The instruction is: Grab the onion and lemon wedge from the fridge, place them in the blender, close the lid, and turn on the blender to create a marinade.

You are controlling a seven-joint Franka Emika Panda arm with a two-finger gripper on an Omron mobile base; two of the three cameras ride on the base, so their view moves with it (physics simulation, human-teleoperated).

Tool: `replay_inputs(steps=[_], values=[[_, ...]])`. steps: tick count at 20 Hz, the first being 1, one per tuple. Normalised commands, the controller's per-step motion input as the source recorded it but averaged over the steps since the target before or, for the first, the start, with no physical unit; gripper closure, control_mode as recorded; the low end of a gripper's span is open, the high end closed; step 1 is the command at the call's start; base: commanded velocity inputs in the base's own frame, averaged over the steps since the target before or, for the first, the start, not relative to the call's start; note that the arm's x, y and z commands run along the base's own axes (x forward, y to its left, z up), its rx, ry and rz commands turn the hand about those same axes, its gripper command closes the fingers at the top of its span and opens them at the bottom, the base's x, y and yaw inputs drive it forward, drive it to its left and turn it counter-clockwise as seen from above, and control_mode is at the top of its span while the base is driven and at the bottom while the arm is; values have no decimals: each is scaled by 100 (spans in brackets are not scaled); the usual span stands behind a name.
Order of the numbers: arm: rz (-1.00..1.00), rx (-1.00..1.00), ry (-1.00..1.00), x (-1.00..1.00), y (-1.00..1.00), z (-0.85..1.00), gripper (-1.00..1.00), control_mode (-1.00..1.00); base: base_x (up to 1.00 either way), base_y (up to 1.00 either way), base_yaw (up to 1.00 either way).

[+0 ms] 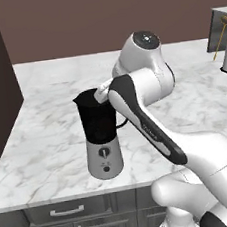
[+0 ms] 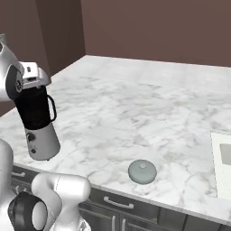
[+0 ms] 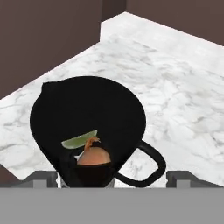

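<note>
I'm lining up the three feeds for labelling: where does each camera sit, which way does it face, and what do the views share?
Left base view: behind the arm's left, looking forward and down at the blender; the white arm crosses from lower right.
Right base view: behind its right, over the counter and lid; arm at left edge.
Hand view: straight down into the jar at the onion and lemon wedge; open jaws' tips at bottom.
All share the blender.

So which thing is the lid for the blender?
Find the marble counter. Near its front edge, well apart from the dark blender, lies the lid: a flat, pale grey round disc with a tiny knob in the middle, lying alone on the stone.
</note>
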Motion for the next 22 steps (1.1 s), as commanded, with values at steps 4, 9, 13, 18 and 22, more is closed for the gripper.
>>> replay_inputs(steps=[4,9,13,18,22], values=[[-8,7,-4,-45,-76,19,-100,-100,0,0,0],[-12,6,0,-45,-96,1,-100,-100,0,0,0],[-10,1,0,-37,-99,-7,-100,-100,0,0,0],[-13,0,5,-38,-100,-34,-100,-100,0,0,0],[-19,0,10,-36,-100,-67,-100,-100,0,0,0]])
